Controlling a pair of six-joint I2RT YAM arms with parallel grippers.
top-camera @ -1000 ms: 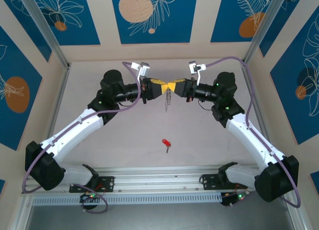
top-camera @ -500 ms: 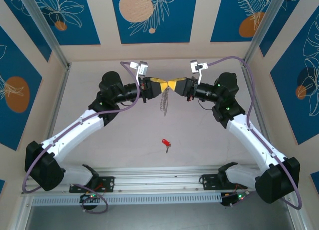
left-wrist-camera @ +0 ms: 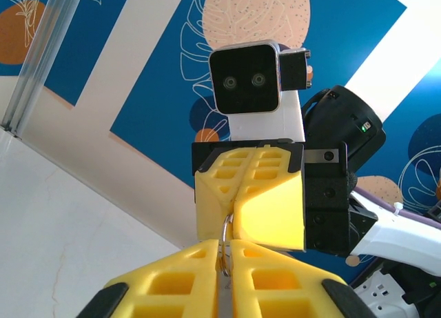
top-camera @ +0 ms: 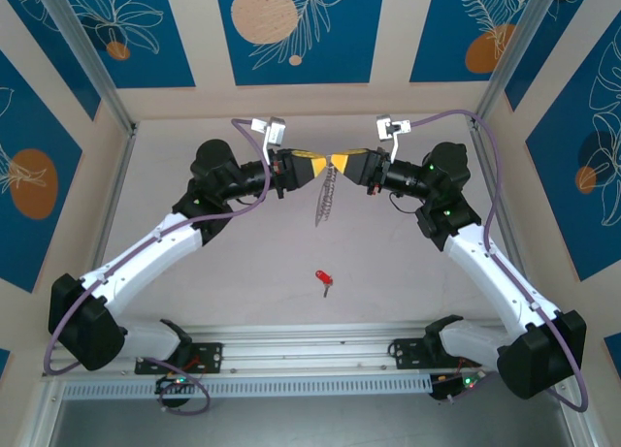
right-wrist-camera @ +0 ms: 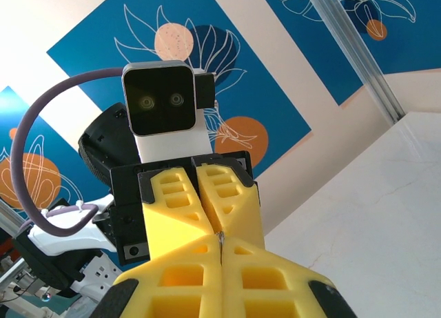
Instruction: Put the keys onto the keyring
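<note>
My left gripper (top-camera: 324, 165) and right gripper (top-camera: 339, 163) meet tip to tip above the far middle of the table. The right is shut on the keyring (top-camera: 327, 199) and the left is still slightly open around it; the keyring's grey loop and silvery pieces hang down below the yellow fingertips. In the left wrist view a thin metal ring of the keyring (left-wrist-camera: 225, 236) sits between the part-open fingers of my left gripper (left-wrist-camera: 225, 245), with the right gripper (left-wrist-camera: 235, 209) clamped on it from the other side. In the right wrist view a sliver of metal shows at the tips of the right gripper (right-wrist-camera: 220, 239). The red-headed key (top-camera: 322, 277) lies alone on the table, nearer the arm bases.
The white tabletop (top-camera: 243, 272) is ringed by beige and blue patterned walls. An aluminium rail (top-camera: 310, 355) with both arm bases runs along the near edge. Purple cables (top-camera: 456, 117) loop off both wrists.
Both grippers stayed tip to tip and rose slightly. The hanging part of the keyring has swung and now hangs lower. The red key has not moved.
</note>
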